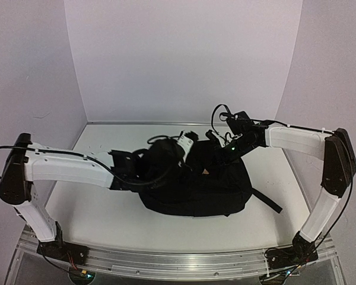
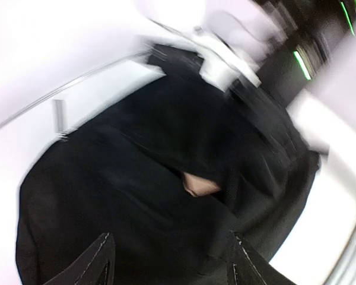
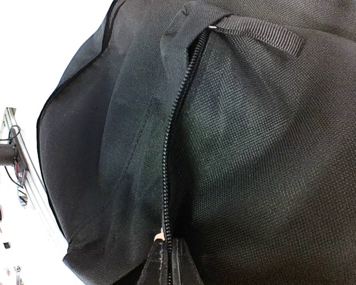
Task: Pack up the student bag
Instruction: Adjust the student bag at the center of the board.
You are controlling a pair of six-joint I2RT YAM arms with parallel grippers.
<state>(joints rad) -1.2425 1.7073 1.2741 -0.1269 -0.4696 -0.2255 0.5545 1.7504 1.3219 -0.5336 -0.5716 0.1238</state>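
Note:
The student bag [image 1: 196, 187] is a large black backpack lying in the middle of the white table. My left gripper [image 2: 169, 267] hovers open just over its dark fabric, with nothing between the fingers [image 2: 89, 264]. A small pink patch [image 2: 199, 185] shows in a gap of the bag ahead of it. My right gripper [image 3: 169, 264] is shut at the near end of the zip [image 3: 173, 136], with a small pale tab [image 3: 159, 236] sticking out at its tips. From above, the left gripper [image 1: 164, 159] [image 1: 188, 147] and the right gripper meet over the bag's middle.
A black strap [image 1: 267, 200] trails from the bag toward the right. A webbing loop [image 3: 258, 32] sits at the far end of the zip. White walls close the back and sides, and an aluminium rail [image 1: 178, 261] runs along the near edge.

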